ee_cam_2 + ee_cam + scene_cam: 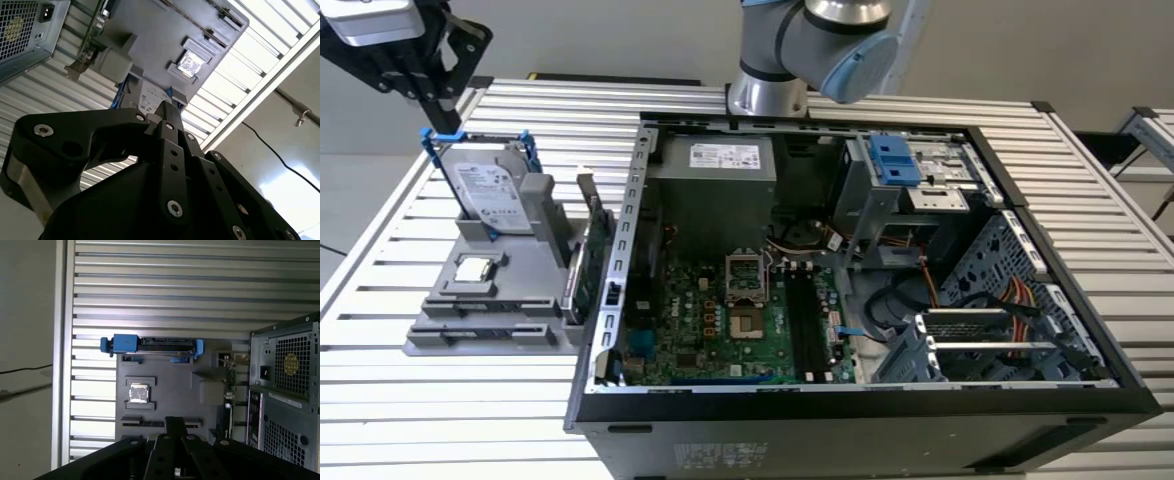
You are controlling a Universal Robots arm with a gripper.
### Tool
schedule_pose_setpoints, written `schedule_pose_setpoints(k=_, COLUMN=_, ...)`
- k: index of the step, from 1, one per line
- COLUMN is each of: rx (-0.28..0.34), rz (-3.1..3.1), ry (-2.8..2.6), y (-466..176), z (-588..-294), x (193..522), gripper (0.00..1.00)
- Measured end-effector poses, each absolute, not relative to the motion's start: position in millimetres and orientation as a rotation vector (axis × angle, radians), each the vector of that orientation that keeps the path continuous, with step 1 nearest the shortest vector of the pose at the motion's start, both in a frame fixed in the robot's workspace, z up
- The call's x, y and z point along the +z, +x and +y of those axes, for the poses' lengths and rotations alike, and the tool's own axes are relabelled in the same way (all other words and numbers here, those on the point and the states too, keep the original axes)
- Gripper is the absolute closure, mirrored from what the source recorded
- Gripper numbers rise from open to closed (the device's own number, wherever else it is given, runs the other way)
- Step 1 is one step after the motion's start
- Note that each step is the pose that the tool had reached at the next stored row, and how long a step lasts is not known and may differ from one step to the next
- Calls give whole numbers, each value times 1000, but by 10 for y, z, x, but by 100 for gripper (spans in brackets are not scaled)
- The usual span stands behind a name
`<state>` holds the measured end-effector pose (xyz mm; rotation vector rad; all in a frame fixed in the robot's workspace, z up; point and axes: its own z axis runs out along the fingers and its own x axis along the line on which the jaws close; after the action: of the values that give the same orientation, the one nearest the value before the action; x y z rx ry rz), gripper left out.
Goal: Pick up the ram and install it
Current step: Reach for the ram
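A thin dark stick, the ram, lies edge-on in a slot of the grey parts holder, just beyond the silver chip. My gripper hangs high over the far left corner of the table, above the far end of the holder and well clear of it. Both wrist views look down past the gripper, whose fingers are shut with nothing visible between them. The open computer case shows its motherboard with long black memory slots.
On the holder a hard drive with blue rails stands upright, and a green card stands beside the case wall. Inside the case are a power supply, a drive cage and loose cables. The slatted table surrounds everything.
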<state>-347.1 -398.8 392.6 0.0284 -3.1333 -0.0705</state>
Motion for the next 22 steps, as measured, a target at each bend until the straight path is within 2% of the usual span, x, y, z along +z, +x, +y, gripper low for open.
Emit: schedule_pose_setpoints(k=22, rx=-71, rz=-3133, ry=28, y=-3471, z=-4118, x=3925, gripper=100)
